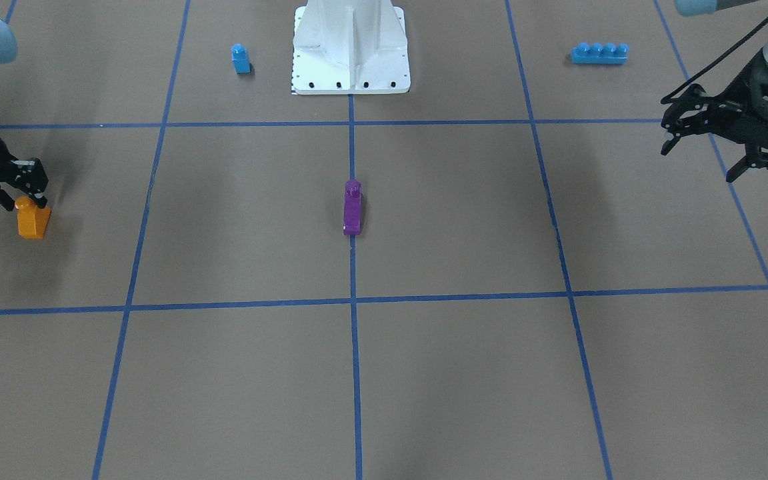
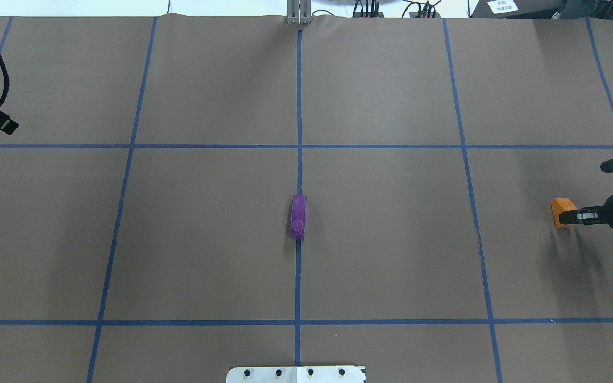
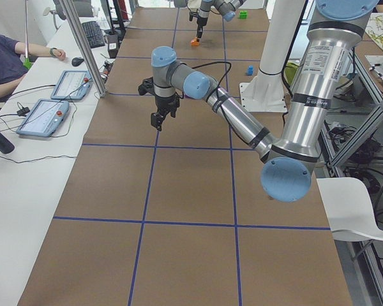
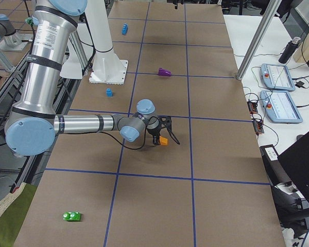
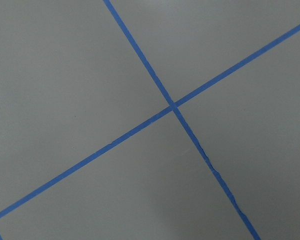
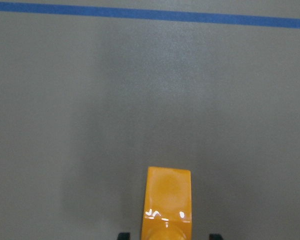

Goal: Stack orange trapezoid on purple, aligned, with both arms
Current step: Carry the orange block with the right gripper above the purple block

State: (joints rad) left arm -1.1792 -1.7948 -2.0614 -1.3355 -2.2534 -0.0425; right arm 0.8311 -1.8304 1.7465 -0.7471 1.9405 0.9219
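Your right claw [image 6: 167, 236] is down at the bench and spread. There is one fingertip [image 6: 123, 236] on each side of the orange trapezoid [image 6: 166, 197], with a sliver of daylight on both flanks, so nothing is pinched yet. It straddles the stud end, and the slope runs away from the wrist.

That block sits about midway between the bench's centre and its edge on the robot's right, well apart from the purple [image 1: 352, 208]. The purple rests mid-bench on the centre tape line, stud end toward the robot. Your left claw [image 1: 699, 164] hangs over the robot's left half of the bench, spread and empty, near neither block.

Here are the hazards as I judge them:
- **Off-centre closing:** that glossy plastic can twist or squirt out.
- **Grip at the stud end:** holding only there leaves the sloped nose free to droop, so the orange may arrive tilted after a long carry across the bench.
- **Unbraced purple:** with the left claw so far off, any downward press could skid it along the paper or tip it.
- **Twist in the grip:** a small one means the slopes won't line up, and the stack ends up crooked.
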